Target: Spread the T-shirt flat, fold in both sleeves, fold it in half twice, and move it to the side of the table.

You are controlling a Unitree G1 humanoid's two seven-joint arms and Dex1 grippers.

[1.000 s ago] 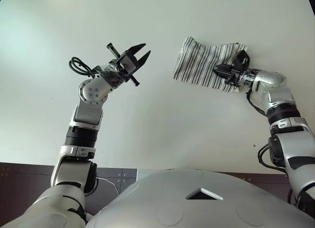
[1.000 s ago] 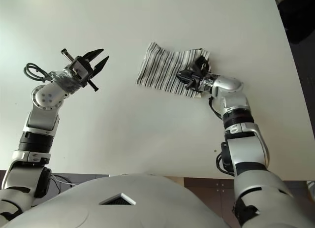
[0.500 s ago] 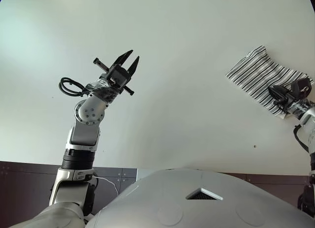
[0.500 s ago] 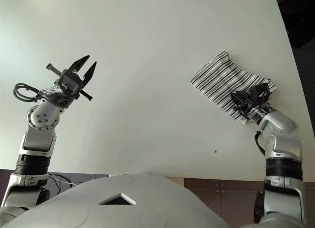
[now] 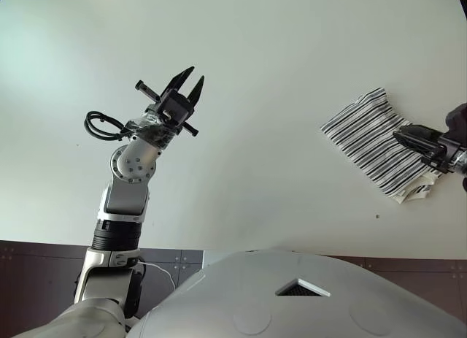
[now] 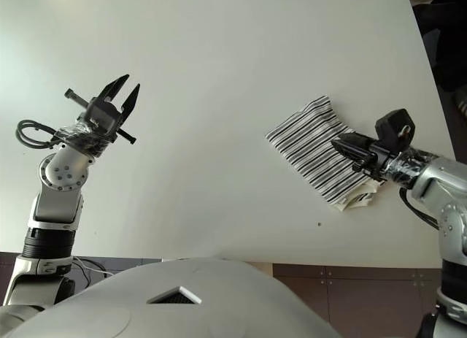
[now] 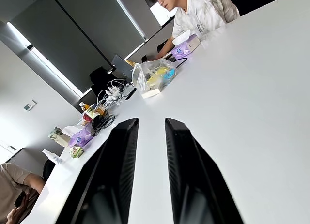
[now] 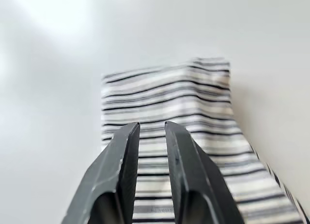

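Though the folded T-shirt (image 6: pixel 310 152) lies at the right side of the bench (image 6: pixel 219 60), the right pincer (image 6: pixel 338 142), slightly parted and empty, hangs low over it. Catching a layer could pull the fold loose. The left pincer (image 5: pixel 187 82) is only partly open.

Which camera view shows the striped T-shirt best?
The right eye view: nearly the whole folded T-shirt lies in sight. The left eye view has it near the edge; in the right wrist view the right hand hides part.

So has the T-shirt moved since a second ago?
Yes. The striped T-shirt slid to the robot's right and nearer, closing on the dark speck on the table.
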